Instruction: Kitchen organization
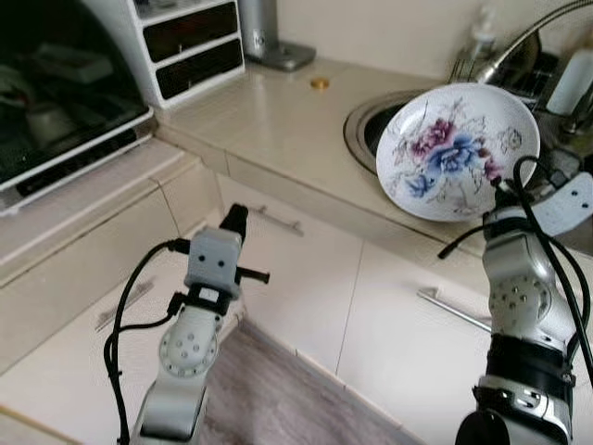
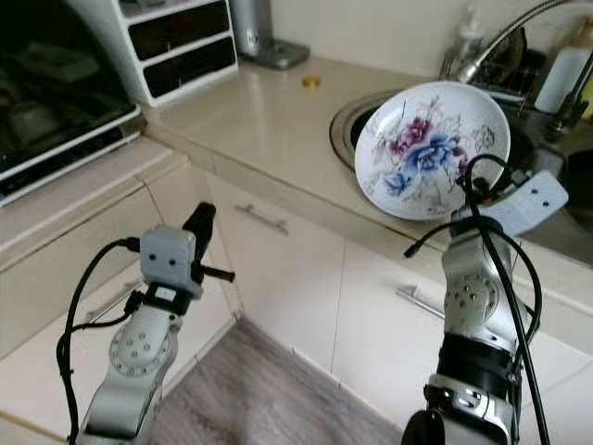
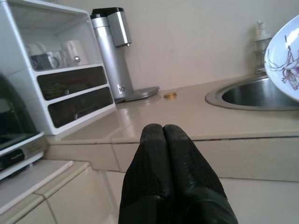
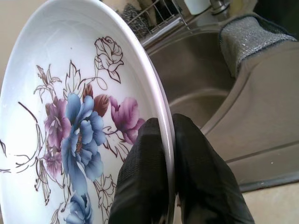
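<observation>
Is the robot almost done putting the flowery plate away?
Not yet. Done: the right gripper has the flowered plate pinched by its rim, lifted beside the sink. The left gripper waits shut and empty. Left: setting the plate down somewhere, maybe the sink or counter.

A small gold coin-like disc (image 1: pixel 319 82) lies on the beige countertop (image 1: pixel 269 120) near a silver appliance (image 3: pixel 114 51).

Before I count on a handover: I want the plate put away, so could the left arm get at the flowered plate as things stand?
Probably not without moving. The left gripper is shut, low before the cabinet fronts, well apart from the flowered plate, which the right gripper holds over the sink. Nothing blocks the way between them.
</observation>
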